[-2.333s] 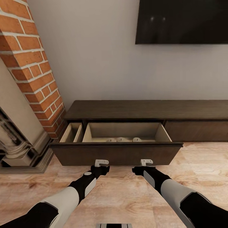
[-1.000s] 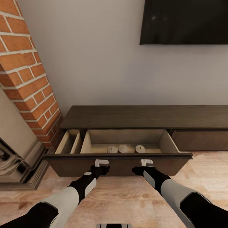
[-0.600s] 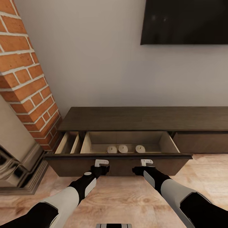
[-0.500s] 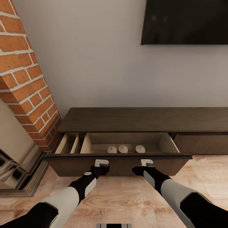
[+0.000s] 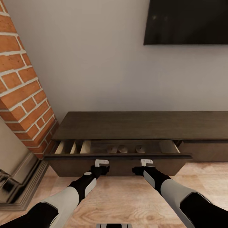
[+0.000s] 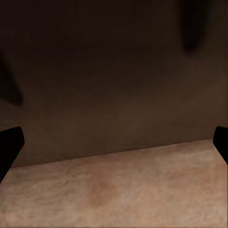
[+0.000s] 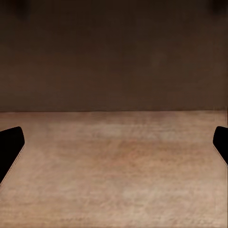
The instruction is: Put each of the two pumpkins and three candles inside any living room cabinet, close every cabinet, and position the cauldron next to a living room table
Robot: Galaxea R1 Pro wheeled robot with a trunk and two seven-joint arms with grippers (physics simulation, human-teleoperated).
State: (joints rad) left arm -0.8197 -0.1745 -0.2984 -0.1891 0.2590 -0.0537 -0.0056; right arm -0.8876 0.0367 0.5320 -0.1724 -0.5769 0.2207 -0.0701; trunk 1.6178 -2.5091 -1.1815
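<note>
At nine o'clock in our head view rises the red brick chimney column, with the grey stone fireplace surround at its foot toward seven o'clock. Just beside it stands the long, low, dark brown wooden cabinet, running from the centre out to three o'clock along the pale grey wall. Its wide drawer is pulled out only a little, leaving a narrow gap under the cabinet top. In that gap, near the centre, we see three short grey-tan candles in shadow, side by side in the larger compartment; a thin divider sets off a smaller compartment toward nine o'clock.

Our left gripper is at six o'clock, its white tip against the dark drawer front. In the left wrist view its two dark fingertips sit wide apart at the picture's edges, with the brown drawer front close ahead and light wood plank floor below, nothing between them.

Our right gripper is just beside it toward five o'clock, likewise against the drawer front. In the right wrist view its fingertips are spread apart too, holding nothing, facing the same dark panel above the floor.

At one o'clock hangs the black flat wall TV.
</note>
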